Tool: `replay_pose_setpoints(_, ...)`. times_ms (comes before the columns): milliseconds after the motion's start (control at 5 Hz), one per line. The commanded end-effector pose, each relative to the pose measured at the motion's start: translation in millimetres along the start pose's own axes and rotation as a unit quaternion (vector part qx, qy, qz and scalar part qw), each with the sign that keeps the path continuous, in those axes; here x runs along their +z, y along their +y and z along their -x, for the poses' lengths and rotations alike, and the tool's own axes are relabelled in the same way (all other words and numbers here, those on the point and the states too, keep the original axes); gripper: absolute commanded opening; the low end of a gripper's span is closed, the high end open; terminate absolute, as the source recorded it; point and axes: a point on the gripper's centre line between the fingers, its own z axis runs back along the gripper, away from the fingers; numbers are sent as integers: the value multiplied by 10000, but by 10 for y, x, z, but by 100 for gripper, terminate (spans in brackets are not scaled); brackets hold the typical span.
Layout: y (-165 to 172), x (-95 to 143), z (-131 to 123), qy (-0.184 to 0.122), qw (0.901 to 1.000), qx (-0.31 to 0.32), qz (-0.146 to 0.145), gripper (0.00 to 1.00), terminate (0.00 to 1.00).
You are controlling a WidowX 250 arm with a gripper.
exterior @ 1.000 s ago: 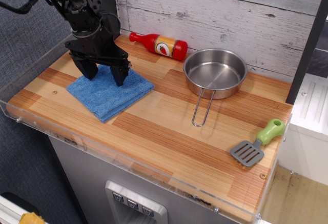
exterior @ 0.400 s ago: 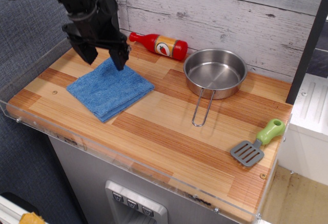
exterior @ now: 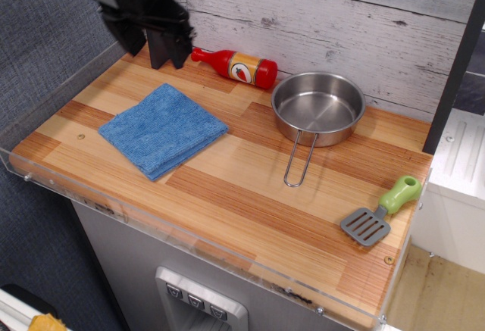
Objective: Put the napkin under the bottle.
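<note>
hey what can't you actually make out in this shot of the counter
1. The arm above the gripper: cut off by the top edge.
2. The bottle label text: too small to read.
3. The napkin underside and fold count: hidden by its own top layer.
4. The pan far outer wall: hidden behind its rim.

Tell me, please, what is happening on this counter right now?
A robot arm's pincer hangs open and empty above the back left of the wooden counter. The blue napkin lies flat in front of it. The red bottle lies on its side by the wall, not yet on the napkin.
</note>
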Motion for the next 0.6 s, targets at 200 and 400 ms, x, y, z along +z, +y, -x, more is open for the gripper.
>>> replay_pose_setpoints(200,19,173,-92,-264,9996,-41,-108,100,0)
replay_pose_setpoints(400,19,173,-92,-264,9996,-41,-108,100,100)
